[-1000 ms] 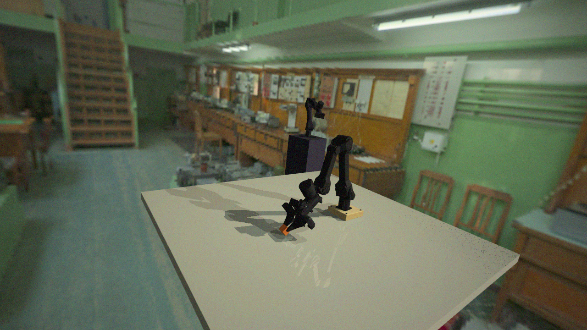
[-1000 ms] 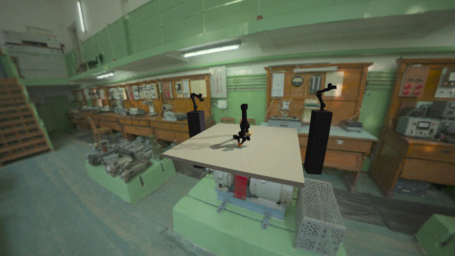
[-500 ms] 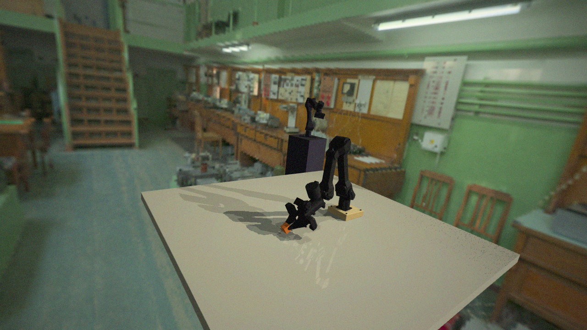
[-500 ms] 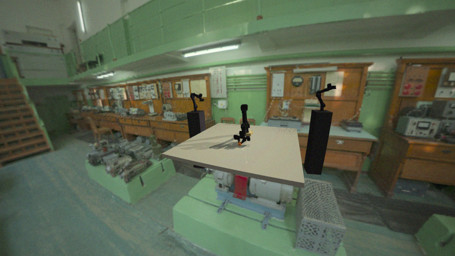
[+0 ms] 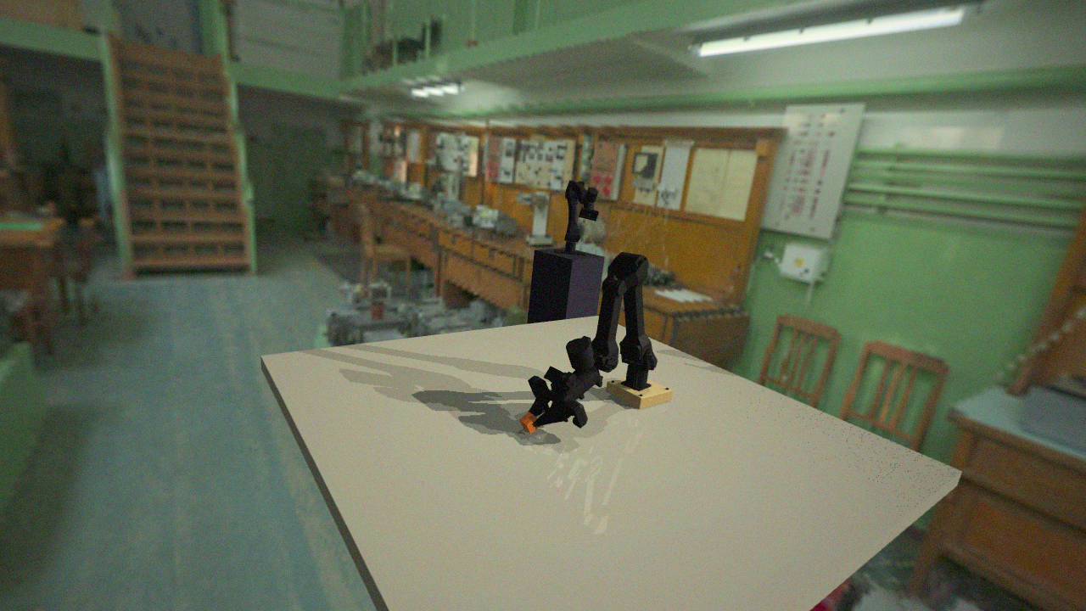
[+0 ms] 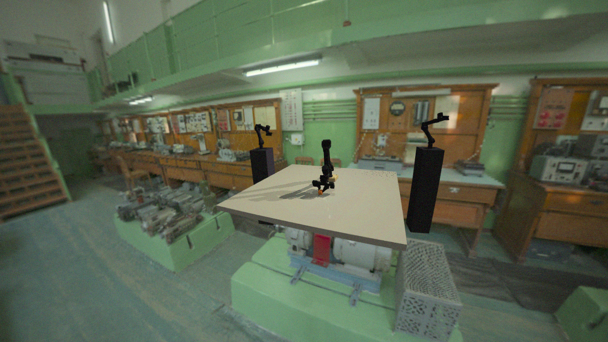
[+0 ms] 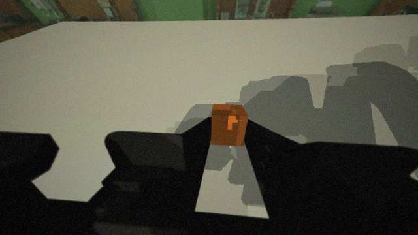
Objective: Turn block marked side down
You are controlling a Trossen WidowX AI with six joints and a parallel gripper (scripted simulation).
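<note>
1. Gripped between the jaws, the orange block is held tilted at the tips, near the table.
2. Probably light and stiff, it should be pinched by opposite flat sides; by corners, it might slip.

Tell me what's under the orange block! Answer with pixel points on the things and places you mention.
The pale table (image 5: 683, 486) (image 6: 356, 204) (image 7: 130, 72) and dark shadows show below the orange block (image 5: 528, 422) (image 6: 320, 192) (image 7: 227, 128), pinched in the tool (image 5: 534, 417) (image 6: 321, 190) (image 7: 226, 122). Its underside is hidden, so I can't tell whether it touches.
</note>
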